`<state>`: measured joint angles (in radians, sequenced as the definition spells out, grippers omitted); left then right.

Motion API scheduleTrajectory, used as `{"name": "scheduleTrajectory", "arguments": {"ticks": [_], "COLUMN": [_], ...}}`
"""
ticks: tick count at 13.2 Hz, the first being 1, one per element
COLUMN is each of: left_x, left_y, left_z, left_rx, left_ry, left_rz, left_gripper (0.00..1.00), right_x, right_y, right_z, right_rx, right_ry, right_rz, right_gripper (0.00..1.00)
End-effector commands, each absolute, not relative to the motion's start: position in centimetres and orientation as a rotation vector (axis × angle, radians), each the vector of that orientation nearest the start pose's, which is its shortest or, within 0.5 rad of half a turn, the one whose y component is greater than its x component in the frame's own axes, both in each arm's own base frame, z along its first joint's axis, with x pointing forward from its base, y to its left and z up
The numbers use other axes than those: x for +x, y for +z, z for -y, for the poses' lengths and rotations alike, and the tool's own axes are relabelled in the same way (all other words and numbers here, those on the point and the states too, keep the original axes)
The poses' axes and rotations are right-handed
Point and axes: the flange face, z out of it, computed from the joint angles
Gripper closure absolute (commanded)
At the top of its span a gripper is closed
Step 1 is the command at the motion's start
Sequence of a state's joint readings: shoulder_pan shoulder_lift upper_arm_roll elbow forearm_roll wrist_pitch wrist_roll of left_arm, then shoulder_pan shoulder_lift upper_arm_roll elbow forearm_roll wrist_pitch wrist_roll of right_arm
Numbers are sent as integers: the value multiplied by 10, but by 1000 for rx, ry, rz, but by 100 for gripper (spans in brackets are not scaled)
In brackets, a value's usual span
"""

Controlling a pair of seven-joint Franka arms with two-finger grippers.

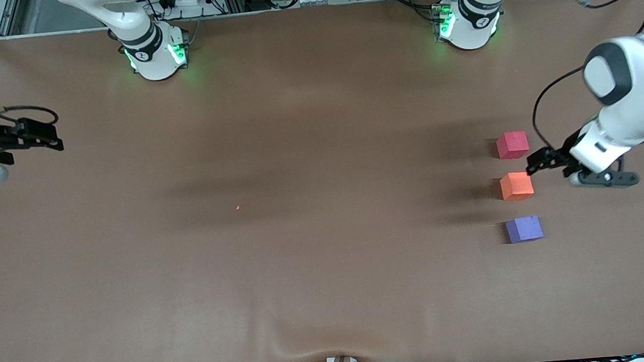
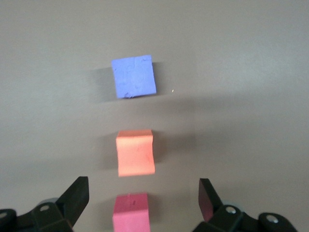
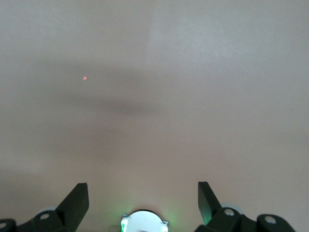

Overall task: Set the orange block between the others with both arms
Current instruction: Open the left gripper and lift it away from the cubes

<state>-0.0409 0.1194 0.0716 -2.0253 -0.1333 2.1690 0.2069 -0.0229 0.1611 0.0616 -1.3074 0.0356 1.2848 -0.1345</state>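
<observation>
Three small foam cubes sit in a single row on a brown table [image 1: 284,277], toward the left arm's end, one of each colour. Nearest the front camera is the purple cube [image 1: 524,229]. The orange block [image 1: 516,185] comes next, lying between the other two with a clear gap of bare table on either side. Farthest from the camera is the pinkish-red cube [image 1: 512,145]. All three rest flat and none touch.

Two white robot arms are in view, each with one black two-finger gripper. The left gripper [image 1: 537,163] is just beside the orange block, high over the table on the side toward the left arm's end; its fingers [image 2: 77,197] are spread wide and grasp nothing — the block lies free. In the left wrist view the three cubes line up between those spread fingers.

The right gripper [image 1: 41,140] waits over the table's edge at the right arm's end, well apart from the cubes, its fingers also spread and empty. One tiny orange speck [image 1: 238,207] lies near the table's middle.
</observation>
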Motion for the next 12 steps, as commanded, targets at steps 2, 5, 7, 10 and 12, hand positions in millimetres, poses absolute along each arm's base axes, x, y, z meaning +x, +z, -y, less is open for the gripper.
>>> {"name": "scheduleTrajectory", "arguments": {"ticks": [2,5,7,10,12], "left_x": [573,568,563,552,541], "left_y": [471,528,562,615,647], "left_z": [2,13,24,27,27], "left_rx": [-3157,-3155,-3153,-3153,-3144], "left_ry": [8,2,5,72,99], "left_rz": [-131,-81,-113,-128,-136], "left_gripper": [0,0,0,0,0], "right_x": [567,567,564,565,565], "right_y": [647,647,646,645,645], "right_z": [-21,-19,-11,-5,-6], "right_rx": [-3047,-3050,-3047,-3046,-3045], "right_ry": [248,251,282,284,286], "right_rz": [279,276,262,252,253], "right_gripper": [0,0,0,0,0]}}
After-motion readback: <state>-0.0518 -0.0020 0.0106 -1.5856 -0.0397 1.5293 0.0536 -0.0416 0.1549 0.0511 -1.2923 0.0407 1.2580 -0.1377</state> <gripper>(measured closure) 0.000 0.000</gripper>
